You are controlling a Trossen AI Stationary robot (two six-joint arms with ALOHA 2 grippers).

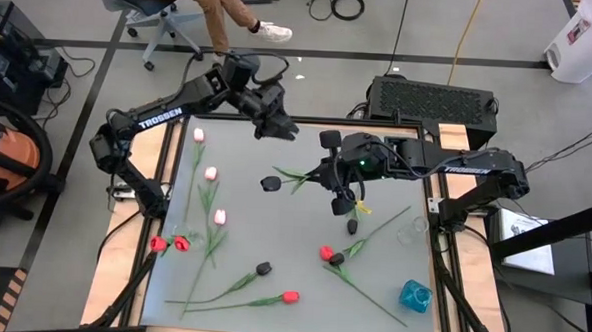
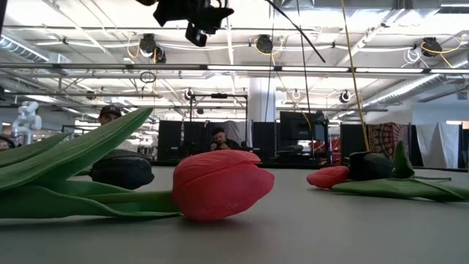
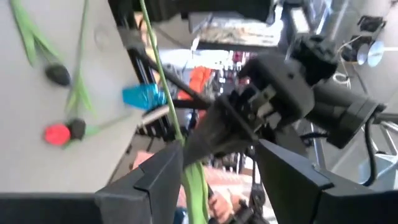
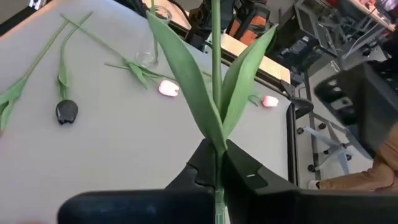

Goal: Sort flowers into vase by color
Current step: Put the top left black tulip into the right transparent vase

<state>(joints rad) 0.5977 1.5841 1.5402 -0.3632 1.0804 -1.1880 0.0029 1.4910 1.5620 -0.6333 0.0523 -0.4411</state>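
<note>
Near edge: red tulip [image 1: 290, 297] lying flat, glossy moulded head, thin green stem. Blue crinkled vase [image 1: 415, 295] standing upright at the near right corner. More flowers scattered across the matte grey table [image 1: 273, 235]: pink left, black/red centre. Mid-table: right gripper [image 1: 341, 202] clamped on a black tulip's [image 1: 270, 184] stem, held above the tabletop. Far edge: left gripper [image 1: 285, 129] raised, fingers apart, holding nothing.

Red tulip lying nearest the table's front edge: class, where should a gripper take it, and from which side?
Grip the red tulip on its thin green stem, coming straight down from above. It lies flat on the table, stem stretched sideways with bare space around; the rounded head would likely slip.
</note>
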